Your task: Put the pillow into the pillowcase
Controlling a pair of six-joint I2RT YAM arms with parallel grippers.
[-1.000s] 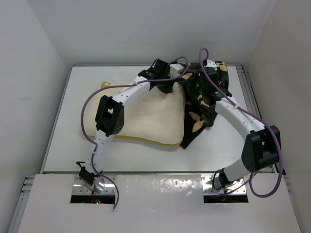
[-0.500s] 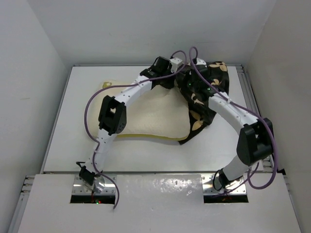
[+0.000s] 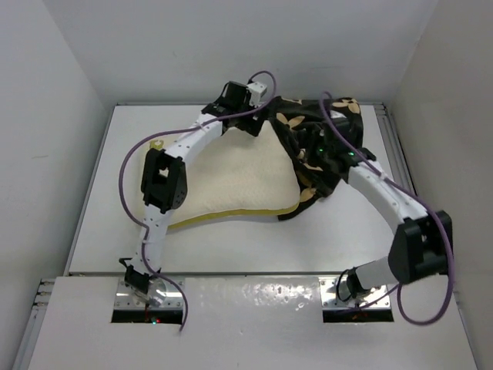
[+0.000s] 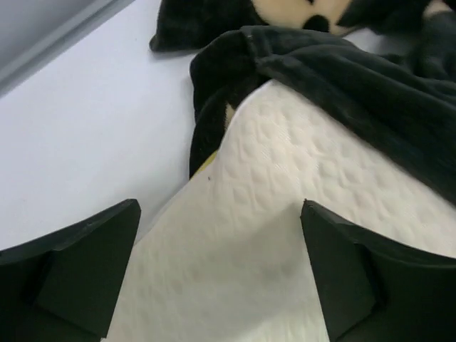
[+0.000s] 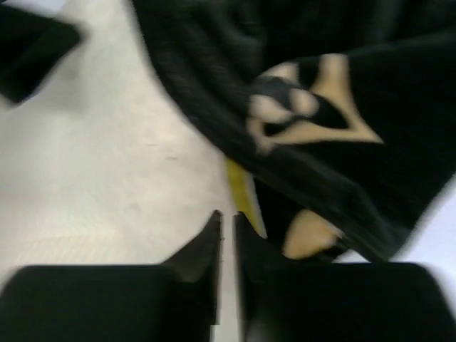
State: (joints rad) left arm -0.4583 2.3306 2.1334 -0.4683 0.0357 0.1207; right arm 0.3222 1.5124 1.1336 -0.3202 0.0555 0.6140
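My left gripper (image 4: 219,210) gapes above the soft cream quilted pillow (image 3: 239,185); right gripper (image 5: 226,215) blurred, cannot tell. The limp black flower-print plush pillowcase (image 3: 296,137) at two o'clock likely wants pinching by its hem.

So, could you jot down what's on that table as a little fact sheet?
pillow: cream, lying flat on the table, right end inside the pillowcase
pillowcase: black, tan flowers, bunched over the pillow's right end
left gripper: open, above the pillow, holding nothing
right gripper: jaws nearly together, at the pillowcase's edge, nothing between them
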